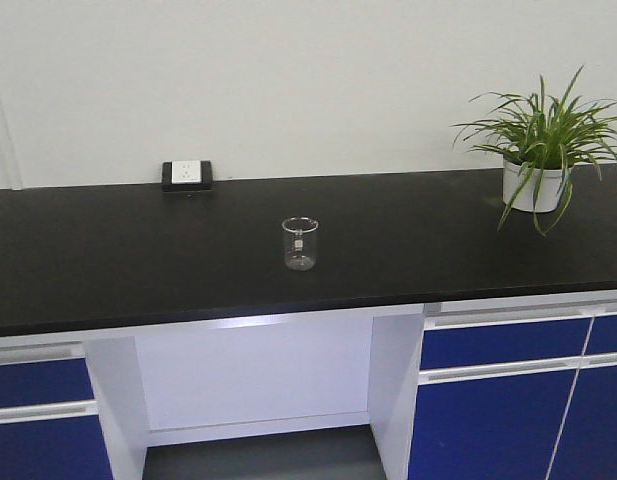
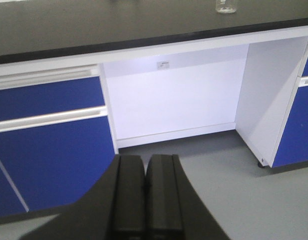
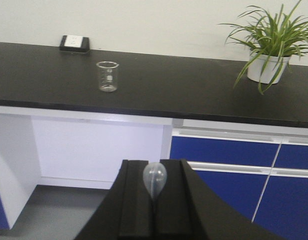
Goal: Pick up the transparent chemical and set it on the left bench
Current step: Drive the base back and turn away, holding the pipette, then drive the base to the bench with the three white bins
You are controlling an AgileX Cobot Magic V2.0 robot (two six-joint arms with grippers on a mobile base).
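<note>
My right gripper [image 3: 154, 170] is shut on the transparent chemical, a clear pipette; only its rounded bulb [image 3: 154, 179] sticks out between the black fingers, and its stem is hidden. It is held high, in front of the bench, well short of the black benchtop [image 3: 193, 90]. My left gripper [image 2: 145, 165] is shut and empty, higher than the benchtop, facing the blue cabinets. An empty glass beaker [image 1: 300, 243] stands mid-bench; it also shows in the right wrist view [image 3: 108, 76] and at the top edge of the left wrist view [image 2: 225, 6]. Neither gripper shows in the front view.
A potted green plant [image 1: 538, 150] stands at the bench's right end. A black-and-white socket box [image 1: 187, 176] sits at the back wall. Blue drawers [image 1: 508, 400] flank an open white knee recess [image 1: 253, 375] under the bench.
</note>
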